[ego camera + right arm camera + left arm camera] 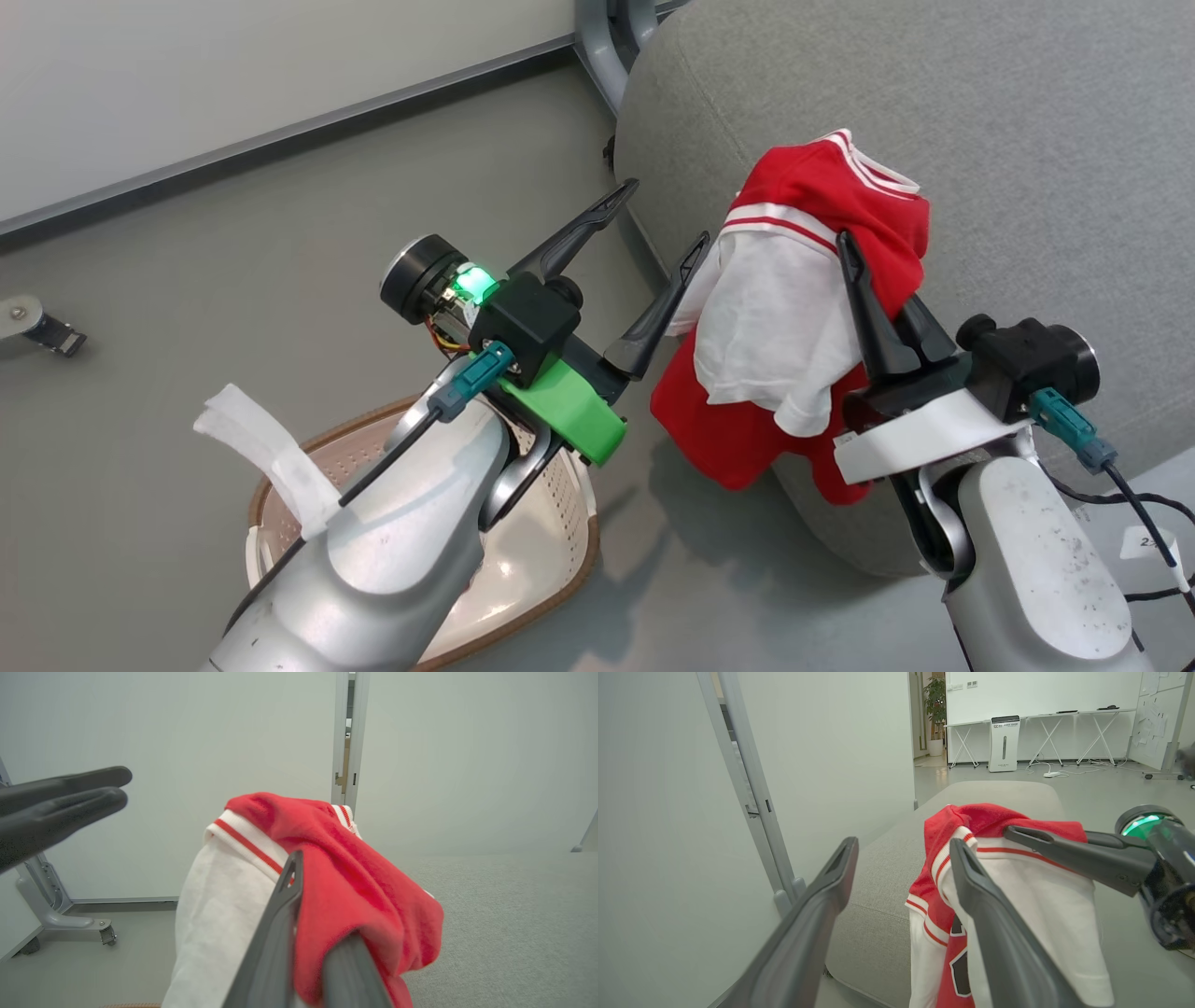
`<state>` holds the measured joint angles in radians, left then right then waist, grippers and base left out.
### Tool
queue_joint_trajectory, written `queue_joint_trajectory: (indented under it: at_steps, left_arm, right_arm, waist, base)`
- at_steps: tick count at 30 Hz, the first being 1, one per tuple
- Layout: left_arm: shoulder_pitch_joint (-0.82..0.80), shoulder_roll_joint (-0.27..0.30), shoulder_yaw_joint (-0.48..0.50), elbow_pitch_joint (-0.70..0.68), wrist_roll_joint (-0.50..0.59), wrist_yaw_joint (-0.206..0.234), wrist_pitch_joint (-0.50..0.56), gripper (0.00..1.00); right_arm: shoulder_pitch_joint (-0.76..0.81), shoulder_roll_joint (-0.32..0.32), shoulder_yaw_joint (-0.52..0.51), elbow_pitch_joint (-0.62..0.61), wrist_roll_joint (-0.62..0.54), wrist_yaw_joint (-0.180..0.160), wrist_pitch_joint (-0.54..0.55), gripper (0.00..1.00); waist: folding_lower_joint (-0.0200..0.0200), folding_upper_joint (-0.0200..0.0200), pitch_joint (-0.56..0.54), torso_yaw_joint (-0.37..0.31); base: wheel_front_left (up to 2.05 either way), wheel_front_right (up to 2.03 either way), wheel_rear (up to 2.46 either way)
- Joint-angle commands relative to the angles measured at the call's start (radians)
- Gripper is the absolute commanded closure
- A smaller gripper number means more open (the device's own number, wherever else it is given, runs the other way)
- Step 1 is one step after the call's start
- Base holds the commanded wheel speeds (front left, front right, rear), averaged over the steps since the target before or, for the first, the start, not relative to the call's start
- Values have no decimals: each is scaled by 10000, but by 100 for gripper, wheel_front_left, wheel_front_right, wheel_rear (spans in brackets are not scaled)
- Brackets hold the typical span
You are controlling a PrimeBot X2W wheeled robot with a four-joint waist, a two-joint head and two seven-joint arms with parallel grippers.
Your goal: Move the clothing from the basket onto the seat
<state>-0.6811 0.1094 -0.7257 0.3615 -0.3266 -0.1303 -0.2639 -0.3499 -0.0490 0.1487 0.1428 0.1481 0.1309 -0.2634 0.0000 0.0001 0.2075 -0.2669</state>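
Dark fingers of the right gripper (859, 261) pinch the red-and-white clothing (784, 317), which drapes over them at the grey seat's (1027, 140) rounded edge. Left gripper (665, 217): spread wide, empty, just beside the clothing. Basket (551, 523): on floor beneath left forearm.

The clothing (794, 317) is soft matt cloth, fleecy on its red and white panels, with ribbed stripe trim; the seat (1027, 140) is covered in coarse grey woven fabric. The basket (551, 532) is smooth cream plastic, faintly glossy, with a brown woven-look rim. The left gripper (669, 211) has matt dark plastic fingers (569, 241), and the floor (233, 280) is smooth and matt.
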Motion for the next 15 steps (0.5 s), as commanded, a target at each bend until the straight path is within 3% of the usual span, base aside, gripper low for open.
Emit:
queue_joint_trajectory:
  at_steps: [1, 15]
  left_arm:
    - [-161, 77, -9, 21, 29, 32, -10, 0]
    - [6, 225, -112, 94, 89, 23, -10, 0]
  right_arm:
    - [160, -25, -121, -66, -66, -3, -21, 100]
    - [608, -27, -935, -241, -3, -3, -20, 100]
  waist:
    - [0, -1, 197, -300]
    - [0, -1, 334, -712]
  base:
    - [0, 0, 0]
    - [0, 0, 0]
